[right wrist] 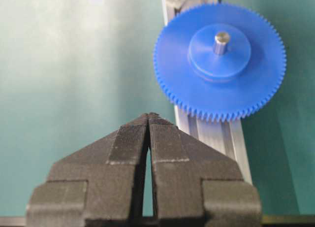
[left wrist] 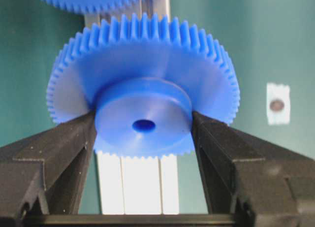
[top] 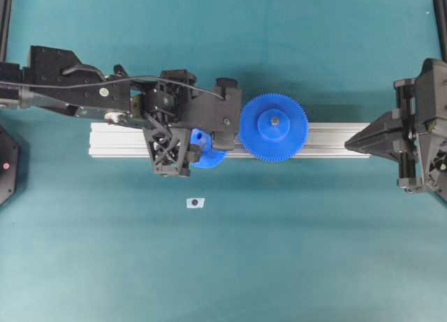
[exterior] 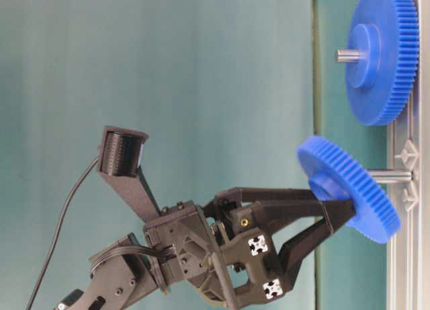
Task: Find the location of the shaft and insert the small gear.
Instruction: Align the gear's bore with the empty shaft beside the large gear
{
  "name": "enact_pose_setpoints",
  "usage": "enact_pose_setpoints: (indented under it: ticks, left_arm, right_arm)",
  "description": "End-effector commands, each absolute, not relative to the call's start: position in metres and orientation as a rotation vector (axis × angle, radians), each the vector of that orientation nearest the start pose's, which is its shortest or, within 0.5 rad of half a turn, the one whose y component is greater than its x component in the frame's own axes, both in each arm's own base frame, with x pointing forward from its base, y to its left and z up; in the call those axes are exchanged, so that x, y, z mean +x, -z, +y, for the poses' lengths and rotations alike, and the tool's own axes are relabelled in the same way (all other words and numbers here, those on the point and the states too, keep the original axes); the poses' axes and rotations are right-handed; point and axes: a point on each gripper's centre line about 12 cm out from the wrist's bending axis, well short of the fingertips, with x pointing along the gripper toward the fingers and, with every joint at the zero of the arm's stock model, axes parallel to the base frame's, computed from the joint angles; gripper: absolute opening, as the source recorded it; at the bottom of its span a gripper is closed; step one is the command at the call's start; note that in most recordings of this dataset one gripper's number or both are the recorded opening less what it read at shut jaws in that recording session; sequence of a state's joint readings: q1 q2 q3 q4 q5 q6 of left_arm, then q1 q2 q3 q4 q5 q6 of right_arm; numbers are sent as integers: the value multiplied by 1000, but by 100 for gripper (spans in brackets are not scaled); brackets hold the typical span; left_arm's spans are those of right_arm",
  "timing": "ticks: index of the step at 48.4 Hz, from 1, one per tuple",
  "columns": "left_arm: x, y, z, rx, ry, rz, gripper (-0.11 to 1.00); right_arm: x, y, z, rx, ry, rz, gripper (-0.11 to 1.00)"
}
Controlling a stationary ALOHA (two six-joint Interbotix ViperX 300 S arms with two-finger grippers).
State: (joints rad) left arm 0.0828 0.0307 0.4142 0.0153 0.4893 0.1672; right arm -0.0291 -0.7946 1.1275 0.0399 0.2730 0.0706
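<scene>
Overhead: small gear (top: 204, 149) half hidden under left gripper (top: 192, 149), over the rail (top: 328, 140), beside the larger gear (top: 274, 127); right gripper (top: 356, 142) parked at rail's end. Table level: gear tilted at the shaft (exterior: 390, 176), not yet threaded; hub mouth hidden. Left wrist: jaws clamped on the hub (left wrist: 143, 119), shaft unseen. Right wrist: jaws pressed together, empty.

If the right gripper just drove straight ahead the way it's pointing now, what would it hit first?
Most likely the aluminium rail, whose near end lies just beyond the shut right gripper. Further along stands the large gear on its shaft. Whether the tips would clear the rail's top is unclear.
</scene>
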Motion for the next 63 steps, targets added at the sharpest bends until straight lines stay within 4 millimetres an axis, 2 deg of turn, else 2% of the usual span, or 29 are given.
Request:
enact_pose_setpoints:
  ticks: [1, 19, 37, 63]
  left_arm:
    - [415, -218, 35, 137, -5, 890, 66]
    - [435, -219, 38, 169, 7, 872, 66]
    - [431, -212, 38, 171, 17, 939, 66]
    - [435, -211, 38, 170, 17, 937, 66]
  right_arm:
    - [209, -218, -5, 127, 54, 588, 6]
    - [203, -217, -5, 155, 60, 574, 6]
    - [199, -220, -5, 157, 61, 553, 6]
    - [199, -219, -5, 157, 61, 556, 6]
